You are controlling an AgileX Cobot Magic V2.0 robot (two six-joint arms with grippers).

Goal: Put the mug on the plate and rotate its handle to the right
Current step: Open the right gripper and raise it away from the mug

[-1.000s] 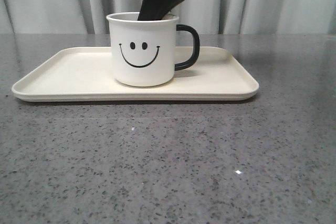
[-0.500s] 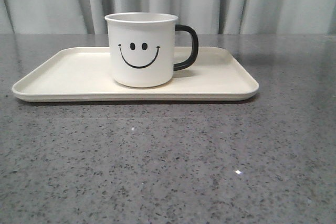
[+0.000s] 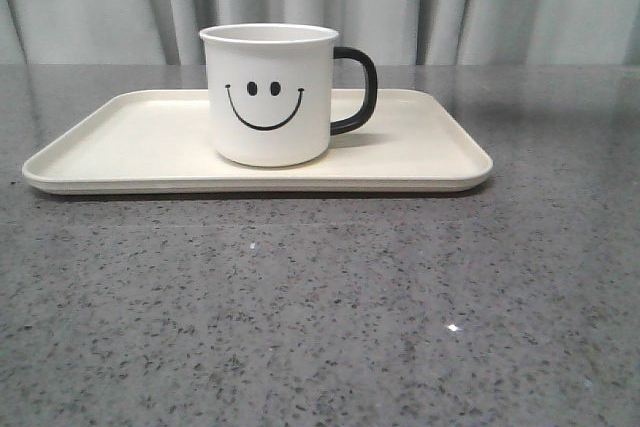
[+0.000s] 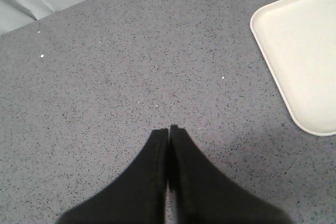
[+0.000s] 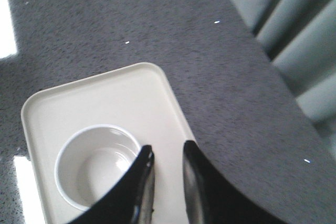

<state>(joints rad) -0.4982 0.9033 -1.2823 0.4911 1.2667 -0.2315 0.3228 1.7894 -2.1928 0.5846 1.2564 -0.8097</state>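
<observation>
Right tool [image 5: 167,153] gone from front view, now high above mug [image 3: 270,95], jaws slightly parted, empty. Mug upright on plate [image 3: 120,142], near middle; handle [image 3: 357,90] points right. Left tool [image 4: 168,131] clenched, empty, over worktop [image 3: 320,307]. Task looks complete.

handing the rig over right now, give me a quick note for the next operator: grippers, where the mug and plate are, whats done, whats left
Left gripper: shut, empty, over bare table beside a corner of the plate.
Right gripper: slightly open, holding nothing, above the mug and clear of it.
Mug: upright on the plate, near its middle, smiley facing the front camera.
Handle: points to the right in the front view.
Done: mug placed on plate, handle turned right, mug released.
Left: apparently nothing on the task itself; probably just bring the right arm back to rest.
</observation>
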